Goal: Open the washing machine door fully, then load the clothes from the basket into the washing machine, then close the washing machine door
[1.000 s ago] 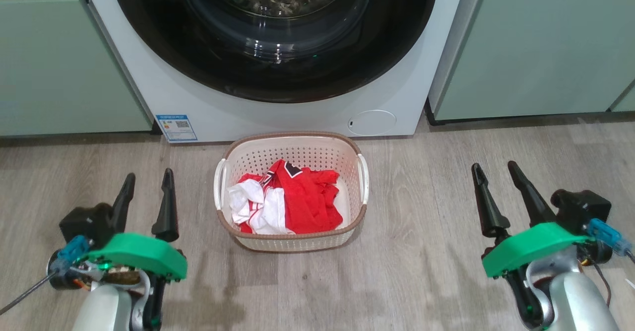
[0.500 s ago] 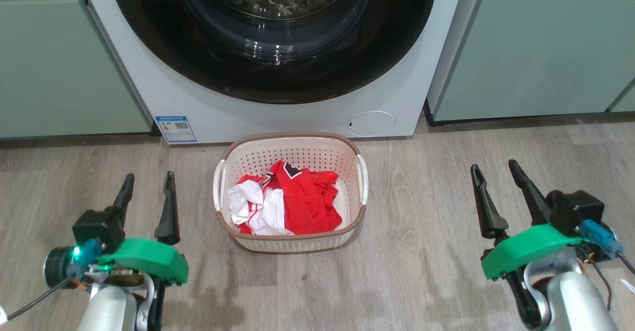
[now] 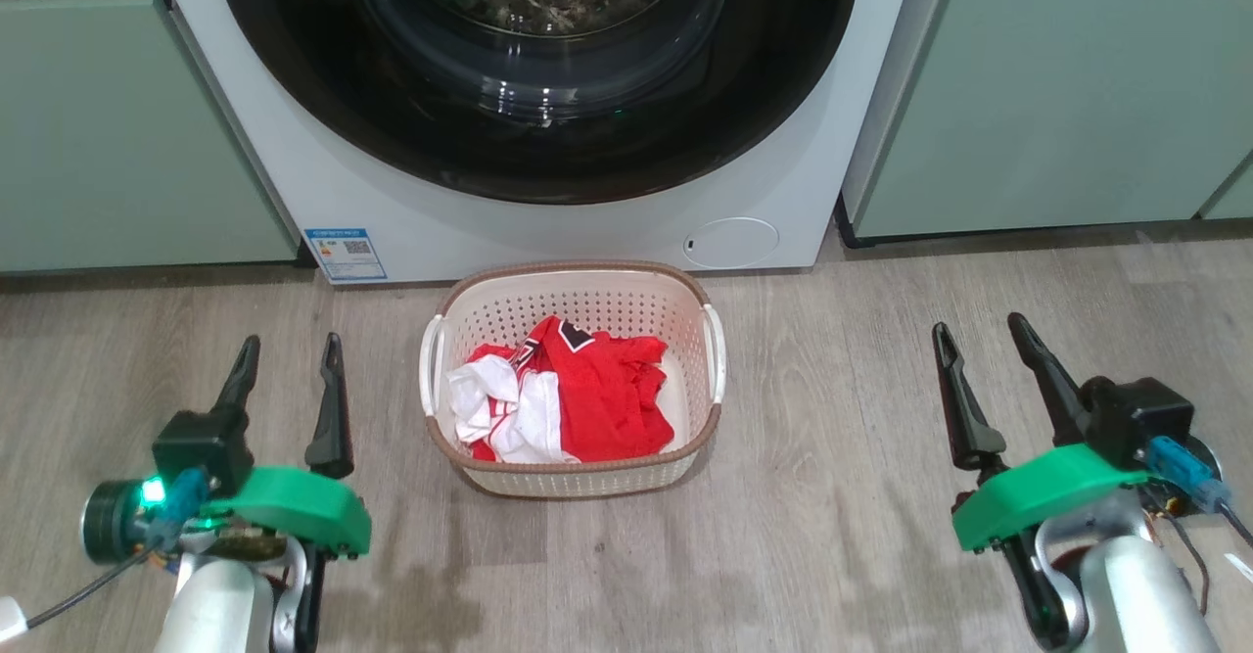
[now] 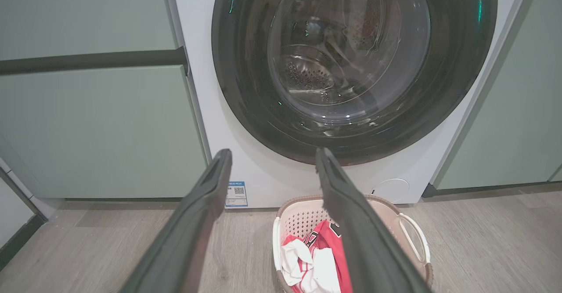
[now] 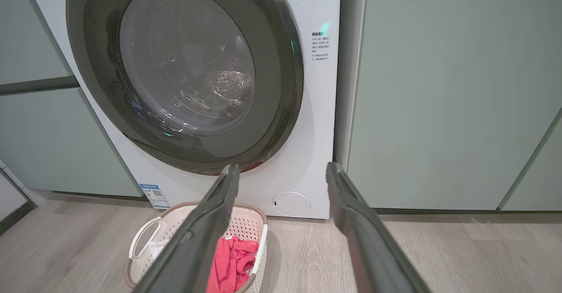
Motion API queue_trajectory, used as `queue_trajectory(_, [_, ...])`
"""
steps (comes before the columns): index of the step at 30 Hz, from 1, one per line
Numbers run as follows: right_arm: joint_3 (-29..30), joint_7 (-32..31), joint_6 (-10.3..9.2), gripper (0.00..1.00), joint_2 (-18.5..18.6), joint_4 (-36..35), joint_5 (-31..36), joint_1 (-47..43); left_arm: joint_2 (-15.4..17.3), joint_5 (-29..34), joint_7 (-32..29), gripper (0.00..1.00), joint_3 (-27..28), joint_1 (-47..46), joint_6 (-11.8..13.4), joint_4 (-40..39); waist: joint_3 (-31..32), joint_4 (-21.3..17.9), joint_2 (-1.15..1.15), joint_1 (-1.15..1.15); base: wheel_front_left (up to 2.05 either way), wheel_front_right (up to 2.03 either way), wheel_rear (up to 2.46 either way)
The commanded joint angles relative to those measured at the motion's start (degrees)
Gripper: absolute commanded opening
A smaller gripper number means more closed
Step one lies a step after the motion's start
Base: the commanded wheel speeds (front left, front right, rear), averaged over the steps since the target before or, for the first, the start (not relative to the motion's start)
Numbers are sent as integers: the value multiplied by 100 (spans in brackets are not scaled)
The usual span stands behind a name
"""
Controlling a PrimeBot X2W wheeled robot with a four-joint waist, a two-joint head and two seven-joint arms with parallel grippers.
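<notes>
Wood floor (image 3: 842, 536), basket (image 3: 587, 305) holding red clothes (image 3: 607, 398)

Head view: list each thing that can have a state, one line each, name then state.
washing machine door: shut, not yet opened.
basket: upright on the floor, loaded.
clothes: crumpled inside the basket.
service flap: closed.
left hand: open, empty.
right hand: open, empty.
</notes>
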State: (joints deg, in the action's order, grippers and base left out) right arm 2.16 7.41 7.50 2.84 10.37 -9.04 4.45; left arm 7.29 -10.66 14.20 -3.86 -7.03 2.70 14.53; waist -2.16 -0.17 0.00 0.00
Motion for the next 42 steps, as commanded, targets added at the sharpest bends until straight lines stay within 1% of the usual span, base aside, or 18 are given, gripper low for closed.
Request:
queue_trajectory(1, [-103, 56, -1, 100, 4, -169, -42, 273, 116, -48, 27, 100, 180, -293, 6, -144, -1, -1, 0, 0, 0, 0, 0])
queue_trajectory(13, [-143, 104, -1, 100, 4, -162, -139, 278, 157, -145, -13, 100, 157, -287, 20, -129, -31, -19, 0, 0, 0, 0, 0])
queue_trajectory(24, [-142, 143, -1, 100, 4, -177, -194, 283, 221, -56, 25, 100, 83, -293, 85, -256, -58, -33, 0, 0, 6, 6, -12])
queue_trajectory(32, [-126, 158, -1, 100, 4, -171, -228, 314, 272, -41, 47, 100, 76, -322, 97, -258, -102, -74, 0, 0, 68, 68, -135])
queue_trajectory(42, [-96, 204, -1, 100, 4, -142, -270, 333, 291, -43, 68, 100, 64, -353, 102, -315, -167, -139, 0, 0, 116, 121, -237])
